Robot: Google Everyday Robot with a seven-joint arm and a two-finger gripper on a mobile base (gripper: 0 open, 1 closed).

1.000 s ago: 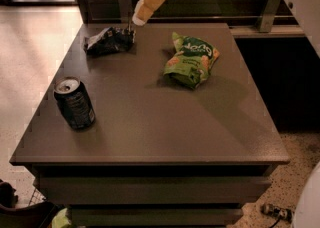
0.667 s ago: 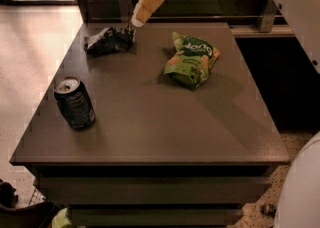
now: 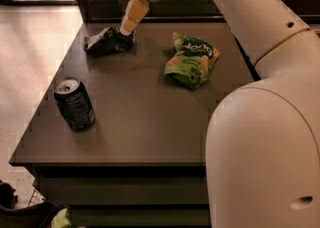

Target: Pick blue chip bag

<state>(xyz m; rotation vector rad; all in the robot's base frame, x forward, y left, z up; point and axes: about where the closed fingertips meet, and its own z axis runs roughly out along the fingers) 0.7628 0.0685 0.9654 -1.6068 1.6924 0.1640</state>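
Camera view: the gripper (image 3: 126, 30) hangs from the arm (image 3: 250, 7) over the far left part of the table (image 3: 145, 117), angled down and to the picture's left, its pale yellow tip in line with the right end of the blue chip bag (image 3: 106, 42). Tip and foil may be touching or apart; cannot tell which. Whether the gripper is open or closed also cannot be told from this angle. The bag lies crumpled near the far left corner, long axis roughly across the picture, so most of it sits to the left of the tip and slightly toward the camera. Judgement: the grasp turns on that offset; with contact unclear, whether a close here would catch anything cannot be told. The green chip bag (image 3: 192, 59) lies well apart to the right, and the drink can (image 3: 75, 103) stands near the left front edge.
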